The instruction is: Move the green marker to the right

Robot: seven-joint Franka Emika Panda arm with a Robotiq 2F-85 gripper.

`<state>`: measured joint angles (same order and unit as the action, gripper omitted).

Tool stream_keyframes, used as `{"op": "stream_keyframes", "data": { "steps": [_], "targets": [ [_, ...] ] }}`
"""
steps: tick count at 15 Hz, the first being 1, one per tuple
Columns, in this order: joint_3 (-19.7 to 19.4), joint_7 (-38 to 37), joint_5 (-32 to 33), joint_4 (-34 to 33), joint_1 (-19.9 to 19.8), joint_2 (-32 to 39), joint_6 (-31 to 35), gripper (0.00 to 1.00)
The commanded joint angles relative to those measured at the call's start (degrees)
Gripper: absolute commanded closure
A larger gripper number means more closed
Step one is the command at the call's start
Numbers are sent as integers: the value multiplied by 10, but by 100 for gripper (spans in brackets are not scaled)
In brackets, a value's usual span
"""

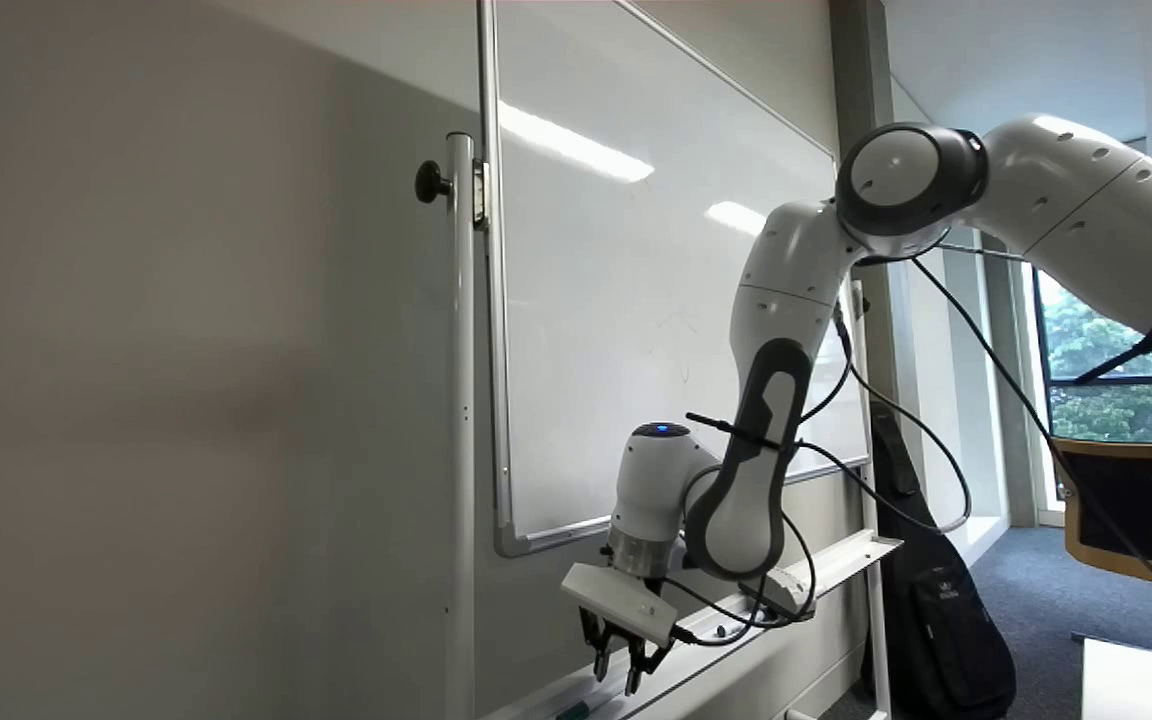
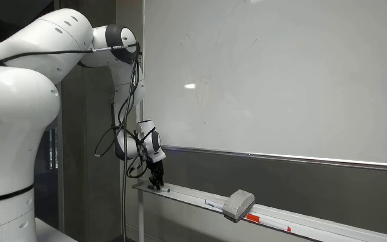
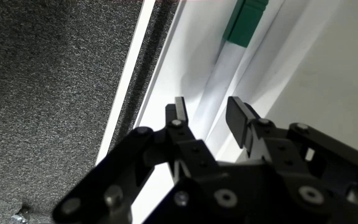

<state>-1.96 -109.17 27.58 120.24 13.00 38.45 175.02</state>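
The green marker lies flat on the white tray (image 2: 186, 198) under the whiteboard, at the tray's far left end in an exterior view (image 2: 165, 189). In the wrist view the marker (image 3: 244, 26) shows its green cap at the top and its white body running down toward the fingers. In an exterior view only a green piece of the marker (image 1: 573, 711) shows at the bottom edge. My gripper (image 3: 205, 101) is open, its fingers apart and empty, pointing down over the marker's body. It also shows in both exterior views (image 1: 616, 680) (image 2: 160, 187).
A grey eraser (image 2: 239, 205) sits on the tray further right, with a white marker (image 2: 213, 203) and a red-orange capped marker (image 2: 253, 218) beside it. The whiteboard (image 2: 281, 84) stands behind the tray. Cables (image 1: 736, 625) hang from the arm near the tray.
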Motion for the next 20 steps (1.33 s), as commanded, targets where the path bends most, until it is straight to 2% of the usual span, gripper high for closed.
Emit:
{"op": "stream_keyframes", "data": {
  "steps": [1, 4, 9, 12, 13, 15, 16, 17, 19, 20],
  "targets": [
    [2, -10, -8, -8, -2, 9, 13, 54],
    [3, -10, -8, -9, -2, 9, 13, 58],
    [3, -10, -8, -11, 0, 10, 12, 52],
    [6, -10, -11, -15, -4, 15, 13, 57],
    [6, -10, -12, -18, -4, 17, 13, 55],
    [6, -10, -14, -25, -5, 25, 12, 61],
    [6, -9, -15, -28, -6, 29, 11, 60],
    [-15, 52, -95, -26, 24, 33, 18, 56],
    [-13, 83, -151, -35, 26, 44, 14, 50],
    [-12, 101, -179, -36, 30, 46, 13, 52]
  ]
}}
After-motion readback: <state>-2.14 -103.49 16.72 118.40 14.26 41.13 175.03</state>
